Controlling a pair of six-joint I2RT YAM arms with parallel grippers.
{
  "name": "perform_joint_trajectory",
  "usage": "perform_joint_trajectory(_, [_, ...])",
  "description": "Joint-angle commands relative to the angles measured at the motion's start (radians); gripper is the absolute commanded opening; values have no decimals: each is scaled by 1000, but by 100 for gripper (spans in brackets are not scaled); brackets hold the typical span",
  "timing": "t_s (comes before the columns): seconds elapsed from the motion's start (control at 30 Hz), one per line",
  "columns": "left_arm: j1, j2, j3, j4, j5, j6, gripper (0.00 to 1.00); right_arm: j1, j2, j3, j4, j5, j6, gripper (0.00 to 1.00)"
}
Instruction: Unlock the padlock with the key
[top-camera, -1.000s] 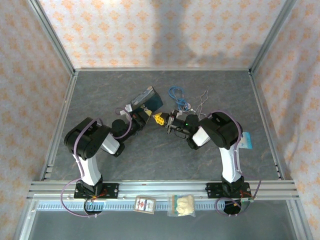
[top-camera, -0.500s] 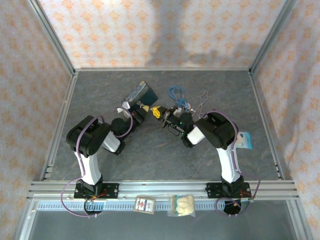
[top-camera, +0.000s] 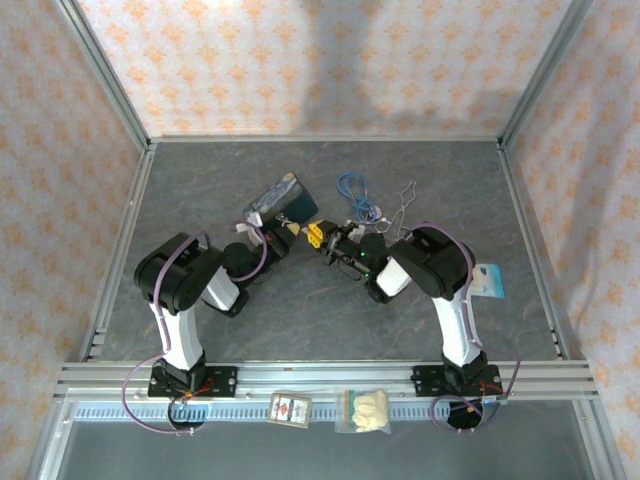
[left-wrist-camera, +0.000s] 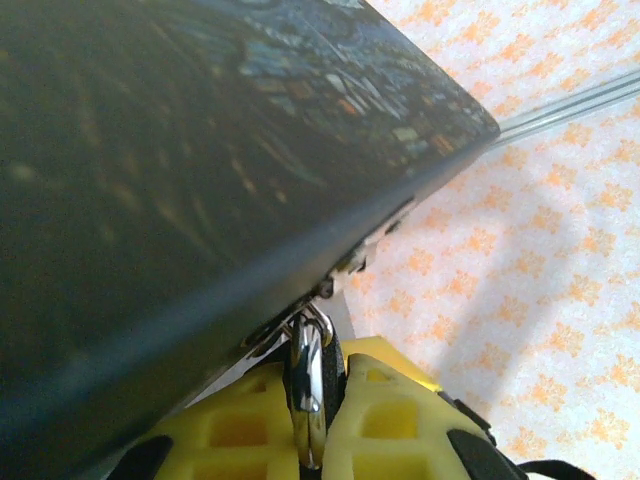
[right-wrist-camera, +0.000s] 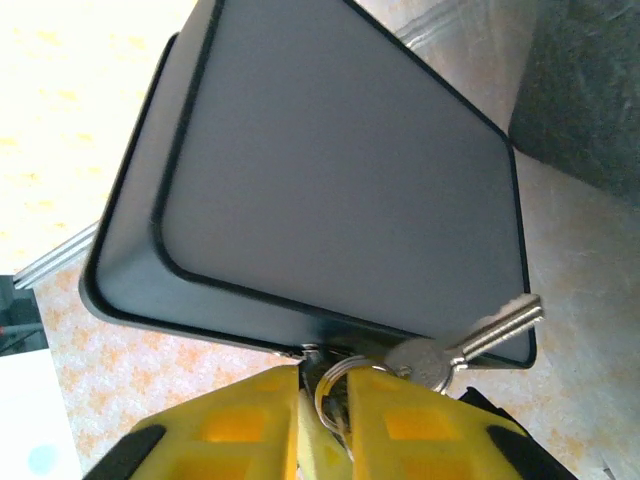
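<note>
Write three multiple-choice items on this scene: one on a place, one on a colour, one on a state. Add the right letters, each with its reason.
1. Where does the blue cable lie?
A. Just right of the tin
B. On the near rail
C. Against the left wall

2. What colour are the tool fingers?
A. Red
B. Yellow
C. White

3. How is the left tool?
A. Wide open, holding nothing
B. Shut on the cable
C. Shut on a thin metal loop

Right letters:
1 A: the top view shows the cable on the table, beside the tin's right end.
2 B: both wrist views show yellow fingers.
3 C: the left wrist view shows its fingers pinching the loop just under the tin.
</note>
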Motion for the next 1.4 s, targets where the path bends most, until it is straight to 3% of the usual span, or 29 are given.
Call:
perform_joint_trajectory(0.0, [-13, 3, -22, 186, 16, 13, 0, -18, -55, -28, 323, 69, 453, 28])
perform_joint_trajectory(0.1, [-11, -19, -14, 99, -21, 14, 0, -19, -58, -65, 322, 65, 423, 37])
perform_joint_trajectory(0.23, [-7, -86, -1, -71, -52, 22, 0, -38, -59, -113, 289, -3, 298, 55])
perform_joint_trajectory(0.3, [-7, -130, 10, -174, -58, 47, 0, -49, -66, -152, 261, -14, 232, 57])
perform_joint_trajectory(0.47, [-7, -240, 44, -486, -75, 131, 0, -83, -115, -188, 83, -111, -15, 58])
perform_joint_trajectory(0.6, [-13, -278, 61, -634, -77, 173, 0, -91, -215, -161, -186, -188, -257, 59])
perform_joint_trajectory(0.7, [-30, -302, 91, -773, -82, 208, 0, -92, -318, -101, -513, -208, -509, 60])
perform_joint_trajectory(0.83, [-56, -333, 114, -902, -98, 237, 0, -89, -428, 12, -989, -126, -906, 62])
perform_joint_trajectory(0.93, [-57, -336, 124, -922, -67, 199, 0, -84, -458, 78, -1198, -56, -1167, 62])
perform_joint_trajectory(1.17, [-56, -337, 230, -1064, -3, 171, 0, -60, -512, 70, -1312, 18, -1660, 51])
perform_joint_trajectory(1.37, [-55, -309, 308, -1133, 68, 175, 0, 49, -526, 92, -1360, 111, -1968, 45])
